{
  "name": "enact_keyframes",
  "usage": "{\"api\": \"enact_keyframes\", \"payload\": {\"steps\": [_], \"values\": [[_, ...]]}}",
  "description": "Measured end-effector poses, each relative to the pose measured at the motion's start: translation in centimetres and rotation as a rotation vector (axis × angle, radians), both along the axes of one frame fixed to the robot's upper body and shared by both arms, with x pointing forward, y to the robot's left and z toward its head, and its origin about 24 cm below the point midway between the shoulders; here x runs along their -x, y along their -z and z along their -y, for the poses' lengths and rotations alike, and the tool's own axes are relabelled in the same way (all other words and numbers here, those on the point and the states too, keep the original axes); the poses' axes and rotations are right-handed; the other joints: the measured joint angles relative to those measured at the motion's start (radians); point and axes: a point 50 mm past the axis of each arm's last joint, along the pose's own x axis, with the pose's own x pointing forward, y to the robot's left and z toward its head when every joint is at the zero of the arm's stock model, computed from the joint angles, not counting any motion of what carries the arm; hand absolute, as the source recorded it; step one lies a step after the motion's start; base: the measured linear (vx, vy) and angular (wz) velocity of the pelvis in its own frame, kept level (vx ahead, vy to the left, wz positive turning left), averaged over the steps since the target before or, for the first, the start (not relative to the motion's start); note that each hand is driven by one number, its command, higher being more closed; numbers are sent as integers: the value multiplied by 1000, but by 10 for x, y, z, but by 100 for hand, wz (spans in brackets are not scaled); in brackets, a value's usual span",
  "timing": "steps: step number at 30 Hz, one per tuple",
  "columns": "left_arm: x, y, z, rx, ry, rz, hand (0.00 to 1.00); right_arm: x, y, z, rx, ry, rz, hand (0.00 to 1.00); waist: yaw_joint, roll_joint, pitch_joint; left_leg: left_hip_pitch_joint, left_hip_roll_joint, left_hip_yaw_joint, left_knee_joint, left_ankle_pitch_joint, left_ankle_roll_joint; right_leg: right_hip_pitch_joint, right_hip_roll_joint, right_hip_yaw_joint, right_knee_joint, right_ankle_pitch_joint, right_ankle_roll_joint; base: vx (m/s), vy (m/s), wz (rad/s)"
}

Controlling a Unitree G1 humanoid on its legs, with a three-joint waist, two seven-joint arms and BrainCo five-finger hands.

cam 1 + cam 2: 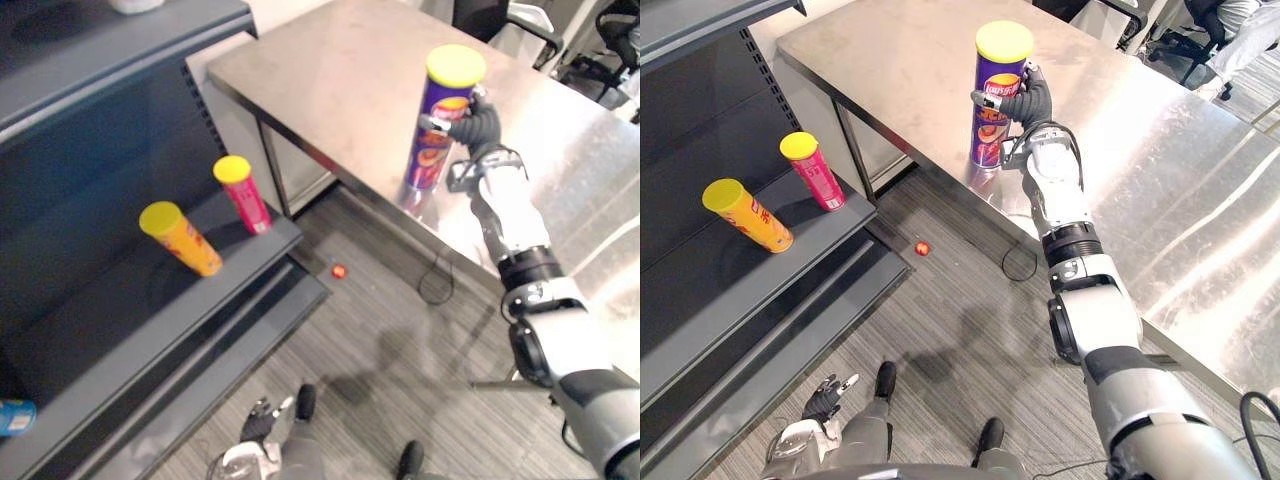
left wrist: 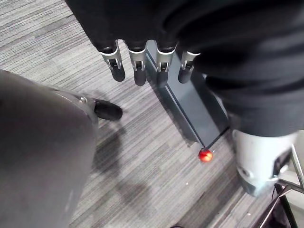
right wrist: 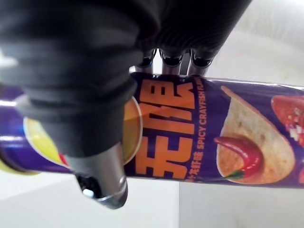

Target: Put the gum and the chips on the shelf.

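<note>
- Your right hand (image 1: 1028, 103) is closed round the chips can (image 1: 990, 128). In the right wrist view the thumb (image 3: 102, 183) lies across one side of the can and the fingers (image 3: 171, 62) wrap over the other, high up on the body just under the lid.
- The can stands upright on the bench (image 1: 890, 70), close to the edge that faces the shelf (image 1: 760, 275). Its long axis is vertical, with the lid up and the base on the steel top.
- The can is a tall purple tube with a yellow lid, orange lettering, and a picture of a crisp and a red chilli.
- Your left hand (image 2: 139, 71) hangs low over the floor (image 2: 156, 156) with its fingers loose and straight, holding nothing.
- On the shelf, an orange can (image 1: 748, 215) and a red can (image 1: 814, 172) stand near each other, both with yellow lids.
- A small red ball (image 1: 922, 247) lies on the floor by the shelf's foot.
</note>
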Motion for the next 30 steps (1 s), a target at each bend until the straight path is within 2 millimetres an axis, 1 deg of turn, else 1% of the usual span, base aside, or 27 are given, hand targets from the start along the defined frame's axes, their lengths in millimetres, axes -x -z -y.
{"api": "enact_keyframes", "payload": {"steps": [6,8,9,11,12,13,14,15,16,17,19,20,21,22,24,26,27,30], "values": [[0,0,0,-5,1,-6,0,0,2,-4,-2,-8,-13,100,-2,-2,-1,24,6,30,0,0,0,5,0,26,0,2,-3,-3,-1,-12],[1,1,0,-6,0,-9,0,4,4,-2,-9,-3,4,100,-4,-3,-2,35,11,40,0,0,-1,10,4,34,0,2,-3,-20,-11,-18],[1,1,-1,-7,0,-10,0,13,4,-2,-15,-13,47,100,-5,-4,-3,42,15,52,0,-1,-1,10,6,45,0,2,-3,-18,-10,-17],[2,1,-1,-8,-1,-12,0,23,3,-4,-17,-32,95,100,-9,-4,-3,46,17,59,0,-1,-2,7,8,56,0,5,-6,-29,-3,-19],[3,1,-2,-11,-3,-14,0,31,3,-4,-18,-44,125,100,-20,-5,-3,52,18,68,0,-2,-3,8,10,64,0,7,-8,-38,3,-18],[3,1,-2,-13,-2,-16,0,34,4,-4,-19,-50,139,100,-26,-6,-4,55,18,74,0,-2,-3,8,10,68,0,7,-8,-36,6,-23],[5,2,-4,-15,-9,-20,0,43,5,-4,-22,-60,166,100,-32,-9,-6,64,19,81,0,-5,-6,10,10,79,0,9,-7,-24,4,-22],[9,3,-5,-16,-14,-33,0,52,9,-2,-25,-68,191,100,-41,-13,-10,73,19,85,0,-7,-7,14,10,84,0,9,-6,-22,3,-19],[11,4,-6,-17,-17,-41,0,56,11,0,-29,-70,205,100,-52,-15,-14,74,19,86,0,-7,-8,14,10,86,-1,9,-6,-18,1,-12],[14,5,-8,-19,-18,-50,0,65,16,5,-42,-65,222,100,-63,-20,-25,75,20,90,0,-10,-9,13,11,90,-1,10,-5,-15,-1,-14],[15,5,-9,-35,6,-59,0,83,27,21,-77,-48,244,100,-64,-32,-40,87,25,107,0,-15,-11,14,13,109,-2,11,-4,-13,-4,-22],[16,6,-9,-37,10,-66,0,87,29,25,-77,-43,250,100,-69,-34,-47,88,25,109,0,-17,-12,13,14,111,-2,11,-4,-11,-7,-12],[19,7,-9,-37,12,-77,0,93,32,29,-73,-39,256,100,-80,-35,-55,88,25,108,0,-17,-12,13,14,111,-3,11,-4,-8,-5,-3],[21,8,-9,-42,22,-87,0,101,34,35,-77,-28,273,100,-91,-34,-62,91,26,109,0,-18,-13,13,15,112,-3,11,-4,-12,-7,-3],[23,8,-10,-46,24,-95,0,114,38,45,-89,0,292,100,-98,-35,-66,106,30,118,0,-22,-16,19,18,122,-3,11,-4,-15,-11,-14],[27,9,-11,-44,16,-108,0,124,43,53,-94,21,298,100,-107,-34,-84,109,34,130,0,-26,-17,15,20,130,-4,11,-4,-8,-13,-18],[29,10,-11,-42,11,-119,0,134,47,61,-96,41,309,100,-116,-32,-89,113,34,133,0,-27,-18,17,20,133,-5,11,-4,0,-9,-10],[31,11,-11,-44,16,-128,0,150,56,76,-97,91,298,100,-126,-29,-91,122,35,134,0,-31,-20,25,21,135,-6,11,-4,-5,-4,-3]]}}
